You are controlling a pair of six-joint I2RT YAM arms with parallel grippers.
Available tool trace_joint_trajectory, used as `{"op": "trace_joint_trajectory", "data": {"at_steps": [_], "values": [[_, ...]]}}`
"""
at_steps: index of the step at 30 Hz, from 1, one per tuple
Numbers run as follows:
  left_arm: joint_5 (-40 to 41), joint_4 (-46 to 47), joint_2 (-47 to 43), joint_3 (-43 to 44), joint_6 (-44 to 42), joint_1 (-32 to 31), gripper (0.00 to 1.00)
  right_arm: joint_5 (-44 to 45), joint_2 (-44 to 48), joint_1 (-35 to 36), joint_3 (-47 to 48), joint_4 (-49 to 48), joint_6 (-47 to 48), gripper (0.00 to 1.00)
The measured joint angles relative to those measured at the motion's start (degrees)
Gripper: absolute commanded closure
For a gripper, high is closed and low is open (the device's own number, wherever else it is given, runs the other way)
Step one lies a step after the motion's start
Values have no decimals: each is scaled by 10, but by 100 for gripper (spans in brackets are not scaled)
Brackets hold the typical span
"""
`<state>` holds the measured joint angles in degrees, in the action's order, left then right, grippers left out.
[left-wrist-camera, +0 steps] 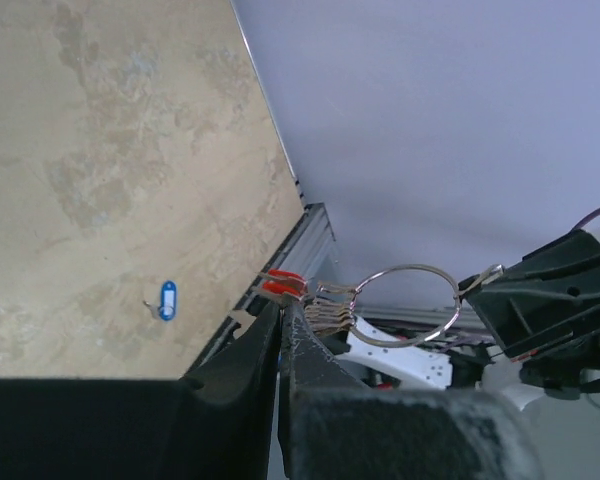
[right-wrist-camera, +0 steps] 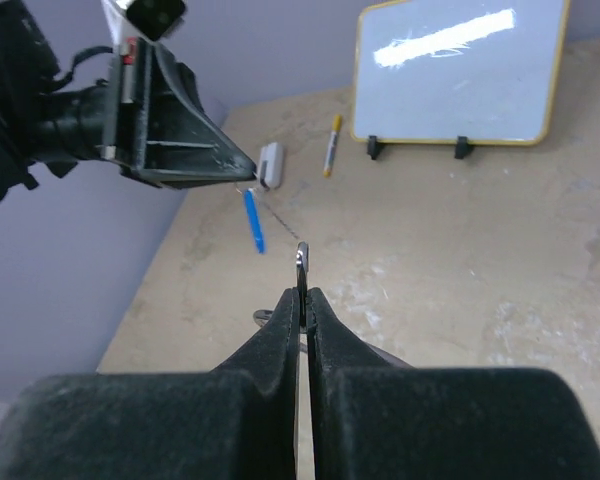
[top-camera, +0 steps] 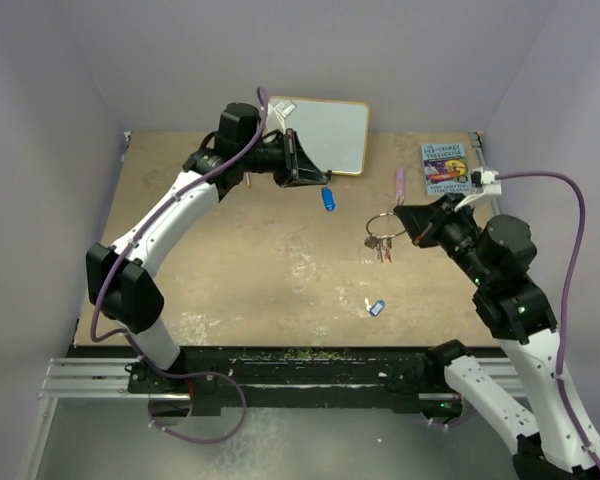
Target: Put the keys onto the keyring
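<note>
My right gripper [top-camera: 402, 216] is shut on the edge of the thin silver keyring [top-camera: 380, 222] and holds it above the table, with several keys [top-camera: 380, 247] hanging from it. The ring shows edge-on between the right jaws [right-wrist-camera: 301, 258]. In the left wrist view the ring [left-wrist-camera: 410, 305] carries a fan of metal-coloured keys [left-wrist-camera: 332, 312]. My left gripper [top-camera: 318, 179] is shut on a key whose blue tag [top-camera: 327, 198] dangles below its tip, left of the ring; the tag also shows in the right wrist view [right-wrist-camera: 252, 220]. Another blue-tagged key [top-camera: 373, 307] lies on the table.
A whiteboard [top-camera: 322, 133] stands at the back, behind the left gripper. A pink marker [top-camera: 400, 182] and a book [top-camera: 448, 168] lie at the back right. A yellow marker [right-wrist-camera: 331, 145] and a white eraser [right-wrist-camera: 271, 165] lie near the whiteboard.
</note>
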<state>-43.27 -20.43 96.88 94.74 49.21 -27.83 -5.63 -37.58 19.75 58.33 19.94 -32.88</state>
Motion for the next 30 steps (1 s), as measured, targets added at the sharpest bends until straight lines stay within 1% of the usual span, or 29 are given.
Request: {"op": "trace_joint_trajectory", "data": {"at_steps": [6, 13, 16, 21, 24, 30], "values": [[0, -6, 7, 0, 100, 19, 96, -37, -89, 11, 34, -76, 0, 100], [14, 3, 8, -4, 177, 63, 95, -25, -248, 115, 90, -138, 34, 100], [16, 3, 8, -8, 191, 92, 96, -24, -283, 126, 94, -160, 35, 100], [34, -5, 7, -8, 192, 130, 96, -5, -313, 130, 98, -208, 30, 100], [40, -6, 7, -9, 193, 132, 96, 2, -332, 146, 107, -224, 29, 100], [36, 2, 1, -31, 209, 130, 96, 19, -401, 176, 132, -268, 24, 100]]}}
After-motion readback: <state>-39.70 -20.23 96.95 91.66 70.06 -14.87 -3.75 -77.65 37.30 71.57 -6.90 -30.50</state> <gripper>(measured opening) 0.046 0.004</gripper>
